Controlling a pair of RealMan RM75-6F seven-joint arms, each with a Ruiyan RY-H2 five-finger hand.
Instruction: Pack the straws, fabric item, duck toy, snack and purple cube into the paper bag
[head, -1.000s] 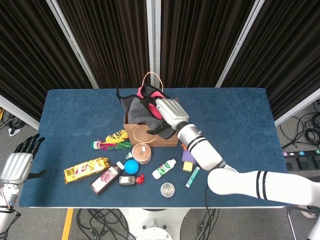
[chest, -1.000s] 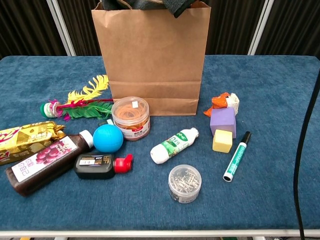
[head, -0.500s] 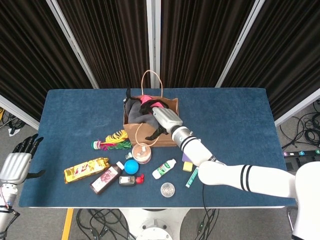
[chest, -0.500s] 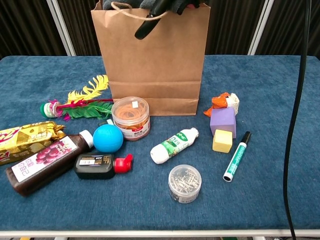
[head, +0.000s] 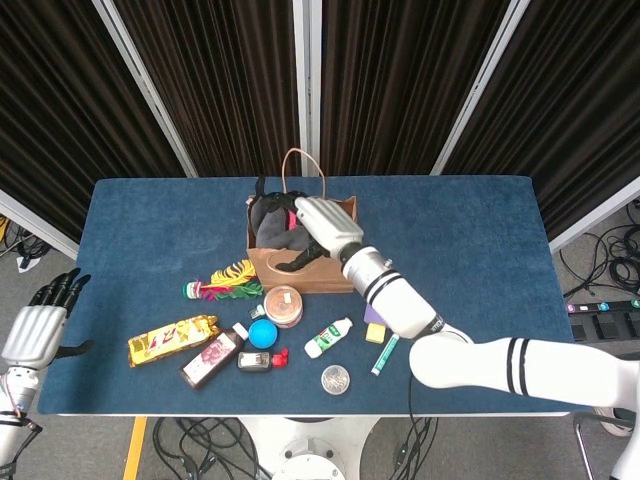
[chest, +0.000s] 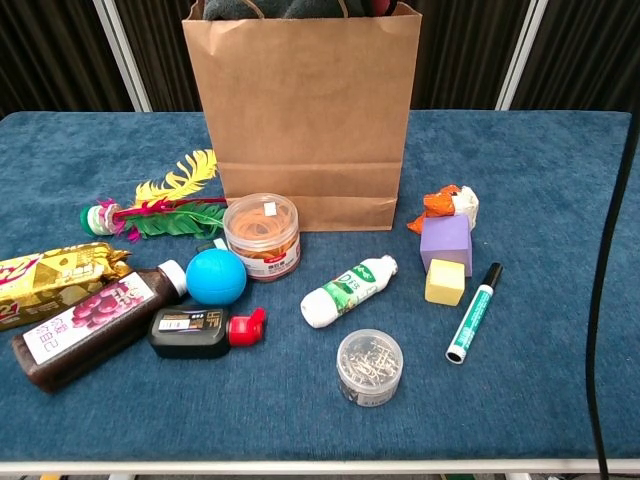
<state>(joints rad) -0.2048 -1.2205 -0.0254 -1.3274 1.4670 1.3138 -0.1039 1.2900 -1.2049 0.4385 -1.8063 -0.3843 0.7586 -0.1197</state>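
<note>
Dark fabric item (head: 272, 226) bunched inside upright paper bag (chest: 305, 120), right hand (head: 325, 228) fingers' state unclear

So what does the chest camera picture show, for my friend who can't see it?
A tall brown paper bag stands on a blue table with dark fabric poking out of its top. In front lie a purple cube, blue ball, small white bottle and green marker.

arms: glossy white, black bands | right robot hand (head: 322, 228): silver-grey | left robot hand (head: 38, 325): silver-grey, black fingers
</note>
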